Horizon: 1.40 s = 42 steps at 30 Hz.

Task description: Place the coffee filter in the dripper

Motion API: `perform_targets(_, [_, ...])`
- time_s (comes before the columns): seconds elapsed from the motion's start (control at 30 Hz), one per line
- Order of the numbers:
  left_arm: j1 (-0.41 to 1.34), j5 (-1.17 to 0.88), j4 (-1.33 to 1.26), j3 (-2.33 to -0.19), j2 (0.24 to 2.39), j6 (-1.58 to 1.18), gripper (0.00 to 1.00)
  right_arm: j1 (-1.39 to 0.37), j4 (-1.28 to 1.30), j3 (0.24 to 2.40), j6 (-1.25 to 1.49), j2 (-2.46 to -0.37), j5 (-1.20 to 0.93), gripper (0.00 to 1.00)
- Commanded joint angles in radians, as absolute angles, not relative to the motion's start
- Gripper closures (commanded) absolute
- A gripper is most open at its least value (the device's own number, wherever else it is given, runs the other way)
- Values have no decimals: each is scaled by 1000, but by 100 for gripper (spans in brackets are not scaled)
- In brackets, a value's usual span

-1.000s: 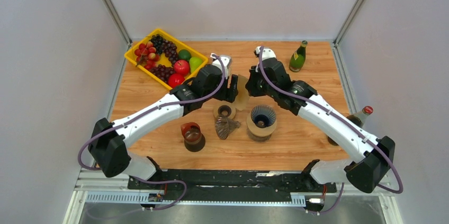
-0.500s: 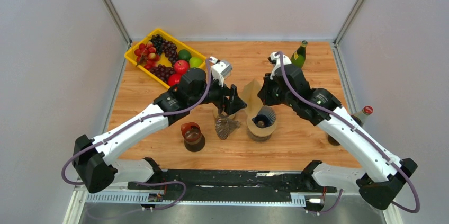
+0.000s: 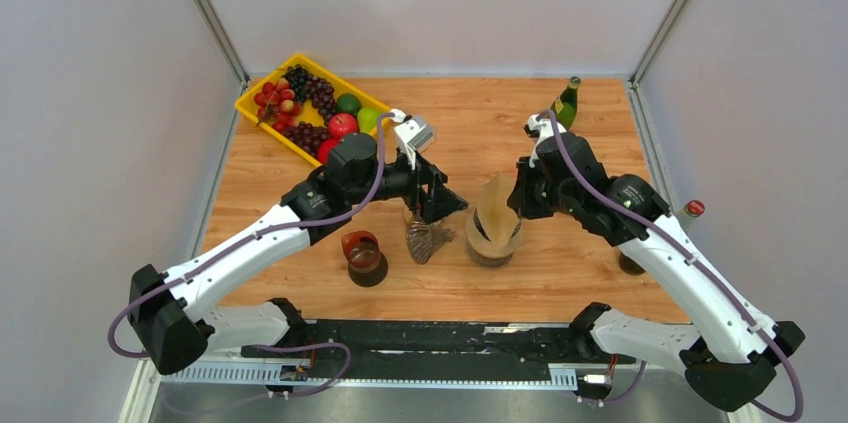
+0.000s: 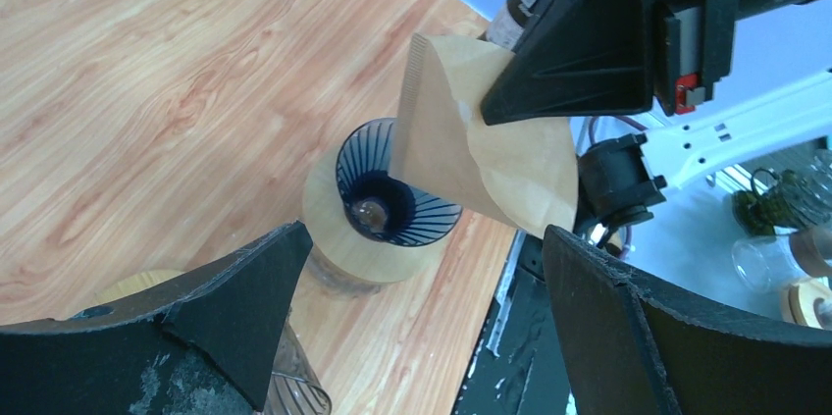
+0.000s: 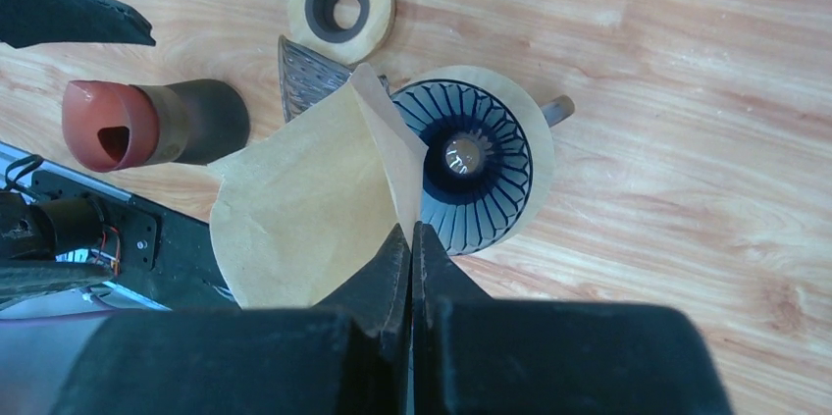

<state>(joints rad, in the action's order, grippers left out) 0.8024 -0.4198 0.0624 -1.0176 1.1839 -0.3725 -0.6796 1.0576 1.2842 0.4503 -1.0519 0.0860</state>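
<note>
Brown paper is what we are holding. The coffee filter [image 5: 294,199] is pinched in our right gripper [image 5: 412,233], whose fingers are squeezing together on its edge. The filter is hanging just over the dripper [image 5: 481,155] and is leaning. Its low corner is dipping at the blue cup's rim, but most of the paper is sticking up outside the cup. So the dripper is sitting right below the paper, and our right arm is nearer. Our left gripper [image 4: 422,238] is hovering beside the dripper, fingers wide apart, holding nothing. We think the paper needs to go down, point first.
</note>
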Motion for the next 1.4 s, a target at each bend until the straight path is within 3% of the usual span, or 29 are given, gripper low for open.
perform_targets(0.0, [800, -339, 56, -1050, 1225, -388, 0, -637, 1078, 1261, 463, -1088, 19, 100])
perform_targets(0.57, [694, -271, 40, -1010, 1249, -414, 0, -558, 1024, 1180, 422, -1224, -37, 100])
perform_targets(1.07, [685, -276, 40, -1001, 1243, -411, 0, -556, 1058, 1245, 419, -1196, -1, 62])
perform_targets(1.37, [684, -273, 41, -1000, 1242, -407, 0, -555, 1080, 1329, 395, -1170, 70, 58])
